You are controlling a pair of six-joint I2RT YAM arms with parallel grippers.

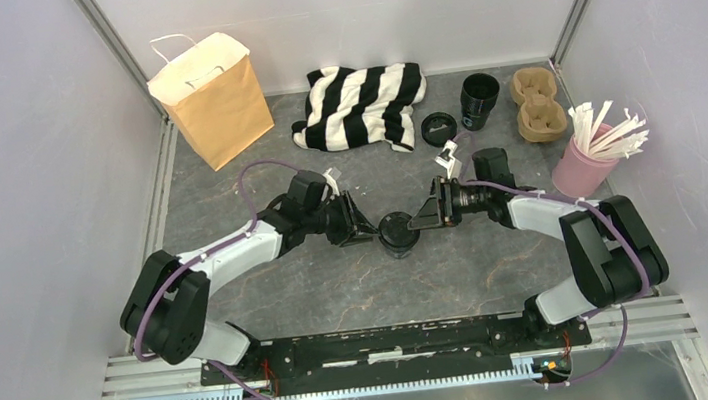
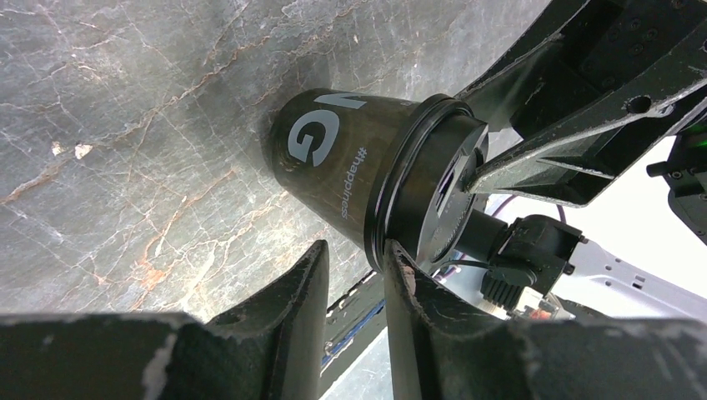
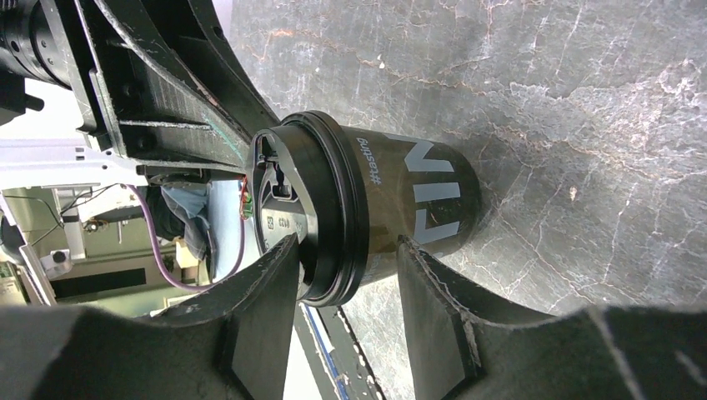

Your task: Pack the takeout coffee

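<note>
The takeout coffee (image 1: 398,232), a small black cup with a black lid, stands upright at the table's middle between both grippers. My left gripper (image 1: 372,230) reaches it from the left. In the left wrist view the left gripper (image 2: 357,250) is open, its tips at the lid's rim (image 2: 379,242); one fingertip (image 2: 393,254) touches the rim and the gap behind is empty. My right gripper (image 1: 420,221) comes from the right. In the right wrist view the right gripper (image 3: 346,250) is open, straddling the rim of the cup (image 3: 400,200), one finger over the lid's top, the other beside the cup's wall.
A brown paper bag (image 1: 211,99) stands at the back left. A striped cloth (image 1: 359,105) lies at the back middle, with a loose black lid (image 1: 437,128) and a lidless black cup (image 1: 479,99) beside it. A cardboard carrier (image 1: 537,104) and a pink cup of white sticks (image 1: 587,158) stand right.
</note>
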